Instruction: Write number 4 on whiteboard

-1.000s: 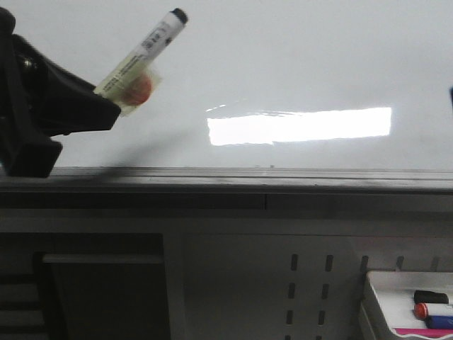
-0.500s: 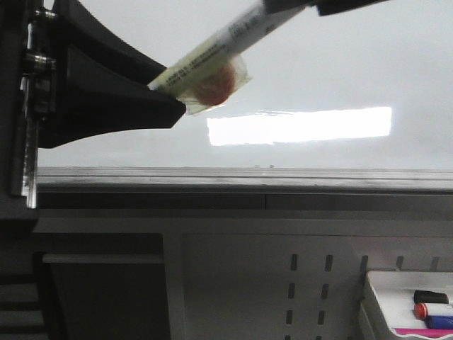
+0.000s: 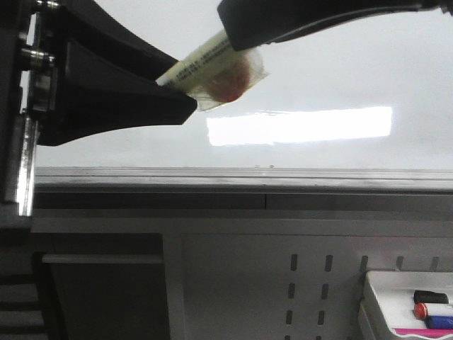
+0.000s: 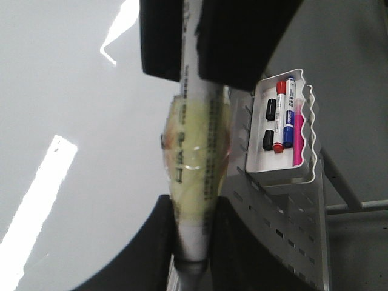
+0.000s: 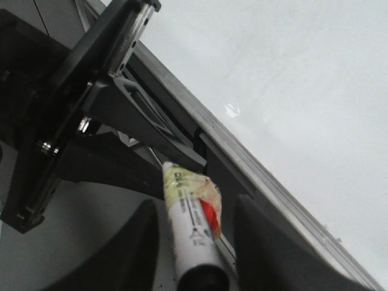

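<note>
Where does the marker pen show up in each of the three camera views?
Front view: marker pen, upper middle, between both grippers.
Left wrist view: centre, running top to bottom.
Right wrist view: low centre.
Shared landmark: the whiteboard behind it.

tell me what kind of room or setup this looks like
Probably a lab or office test bench: a large glossy whiteboard, a grey perforated metal panel below it, and a small white tray of coloured markers hung there.
</note>
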Robot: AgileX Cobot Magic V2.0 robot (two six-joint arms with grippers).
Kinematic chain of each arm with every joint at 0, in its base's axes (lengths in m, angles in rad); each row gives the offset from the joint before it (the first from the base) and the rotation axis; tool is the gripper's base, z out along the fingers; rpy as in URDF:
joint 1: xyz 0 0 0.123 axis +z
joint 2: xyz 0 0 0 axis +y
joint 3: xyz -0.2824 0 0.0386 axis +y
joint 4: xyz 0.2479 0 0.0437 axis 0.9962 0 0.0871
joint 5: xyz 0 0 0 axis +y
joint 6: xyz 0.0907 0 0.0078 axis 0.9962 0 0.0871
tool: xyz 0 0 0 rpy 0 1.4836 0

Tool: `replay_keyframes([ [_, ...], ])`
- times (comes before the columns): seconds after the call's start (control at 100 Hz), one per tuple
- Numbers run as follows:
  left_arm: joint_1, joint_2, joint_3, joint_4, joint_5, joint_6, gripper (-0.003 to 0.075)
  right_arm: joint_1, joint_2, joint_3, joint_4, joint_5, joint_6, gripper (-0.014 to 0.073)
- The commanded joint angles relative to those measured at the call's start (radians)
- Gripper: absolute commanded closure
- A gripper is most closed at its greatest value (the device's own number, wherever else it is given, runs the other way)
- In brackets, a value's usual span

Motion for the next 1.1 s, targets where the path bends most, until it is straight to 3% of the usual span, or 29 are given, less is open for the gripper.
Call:
replay_keyframes([
  [0.0,-0.006,-0.021,-0.029,-0.026,-0.067,-0.010,0.0740,-0.001,-0.004,-0.035,-0.007,-0.069,-0.013,0.0571],
  [0.04,-0.006,-0.021,-0.029,-0.026,-0.067,-0.010,0.0739,-0.001,0.001,-0.035,-0.007,-0.064,-0.013,0.0664],
  [0.15,-0.006,-0.021,-0.029,-0.030,-0.063,-0.010,0.0681,-0.001,0.016,-0.035,-0.007,-0.059,-0.013,0.0661],
  [0.31,-0.001,-0.032,-0.029,-0.105,0.000,-0.010,0.0372,-0.001,0.030,-0.046,-0.016,-0.055,-0.010,0.0661],
  [0.38,-0.001,-0.061,-0.029,-0.202,0.089,-0.010,0.0295,-0.017,0.047,-0.077,-0.006,-0.020,-0.010,0.0661],
  [0.64,0.043,-0.243,-0.029,-0.446,0.386,-0.010,0.0302,-0.127,0.195,-0.270,-0.007,0.039,-0.010,0.0661],
  [0.86,0.179,-0.347,-0.029,-0.527,0.352,-0.010,0.0302,-0.190,0.354,-0.466,-0.033,0.037,-0.010,0.0661],
  [1.09,0.210,-0.352,-0.029,-0.544,0.329,-0.010,0.0302,-0.209,0.454,-0.544,-0.048,0.032,-0.010,0.0661],
])
